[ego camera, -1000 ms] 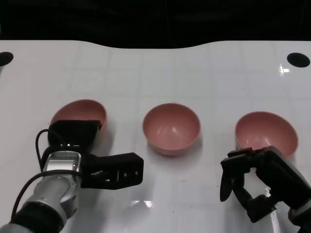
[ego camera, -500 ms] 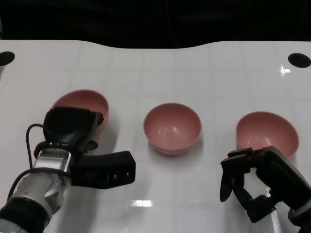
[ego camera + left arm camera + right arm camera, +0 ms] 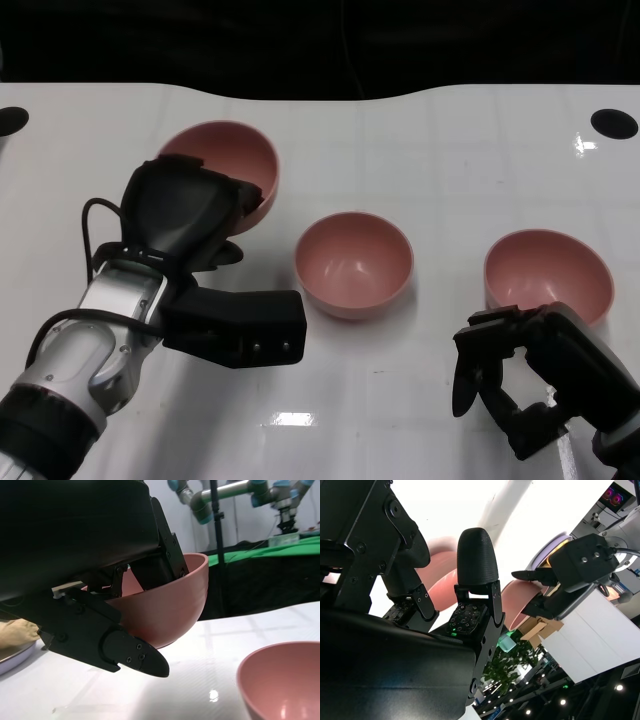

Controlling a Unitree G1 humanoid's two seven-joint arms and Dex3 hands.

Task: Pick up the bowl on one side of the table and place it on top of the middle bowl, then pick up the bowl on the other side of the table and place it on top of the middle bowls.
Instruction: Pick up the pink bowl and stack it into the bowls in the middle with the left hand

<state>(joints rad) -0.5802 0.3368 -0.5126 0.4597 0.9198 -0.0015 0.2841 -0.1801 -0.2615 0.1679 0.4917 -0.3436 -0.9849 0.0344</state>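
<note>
Three pink bowls are in the head view. My left hand grips the left bowl by its near rim and holds it tilted above the table, to the left of the middle bowl. The left wrist view shows the held bowl off the surface, with the middle bowl lower and apart from it. The right bowl stands on the table. My right hand is just in front of it, fingers apart and holding nothing.
The white table ends at a dark far edge. A black round hole sits at the back right and another hole at the back left. A pale plate shows on the table in the left wrist view.
My left hand has lifted the left bowl off the table and carried it up, farther back and a little toward the middle bowl. The right hand and the other two bowls have stayed put.
</note>
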